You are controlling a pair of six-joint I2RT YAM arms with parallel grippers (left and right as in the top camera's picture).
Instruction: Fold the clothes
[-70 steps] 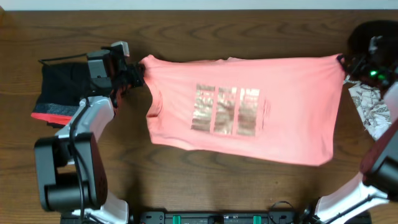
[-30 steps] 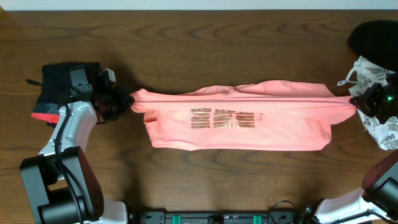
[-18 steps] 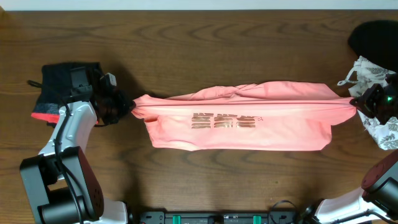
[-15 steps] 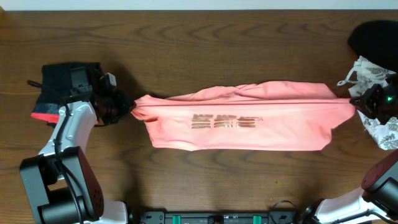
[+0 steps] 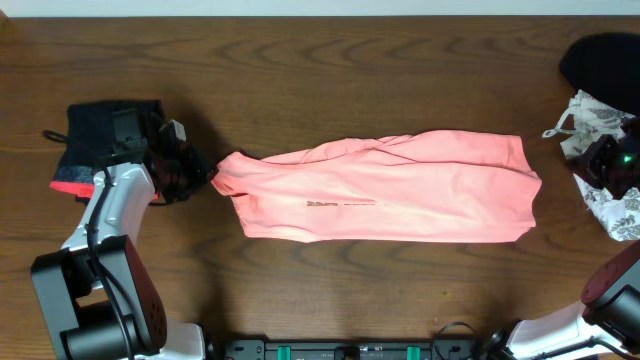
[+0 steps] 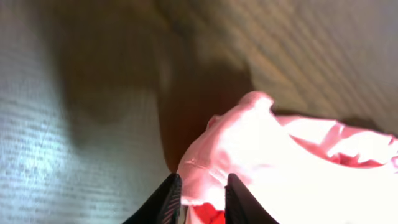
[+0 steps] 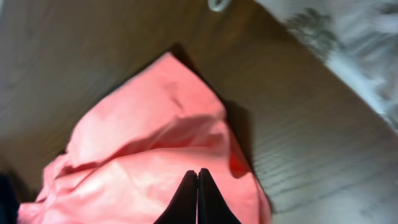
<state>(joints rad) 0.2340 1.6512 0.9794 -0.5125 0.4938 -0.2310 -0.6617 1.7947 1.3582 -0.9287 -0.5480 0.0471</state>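
The salmon-pink garment (image 5: 390, 190) lies folded in half lengthwise across the table's middle, its print almost hidden in the fold. My left gripper (image 5: 205, 170) is at its left end; in the left wrist view the gripper (image 6: 200, 198) has pink cloth (image 6: 280, 162) bunched between its fingers. My right gripper (image 5: 585, 168) is a little right of the garment's right end and apart from it. In the right wrist view it (image 7: 198, 174) is shut and empty above the pink cloth (image 7: 155, 137). The black garment with red-grey hem (image 5: 95, 140) lies at far left. The white floral garment (image 5: 600, 125) lies at far right.
A dark rounded object (image 5: 600, 55) sits at the back right corner beside the floral garment, which also shows in the right wrist view (image 7: 348, 37). The left arm (image 5: 115, 215) reaches over the black garment. Bare wood (image 5: 330, 90) lies behind and in front of the pink garment.
The garment's raised layer has dropped flat over the lower one, hiding the print. Its right end has come free of my right gripper and settled leftward. The left gripper has moved toward me and down.
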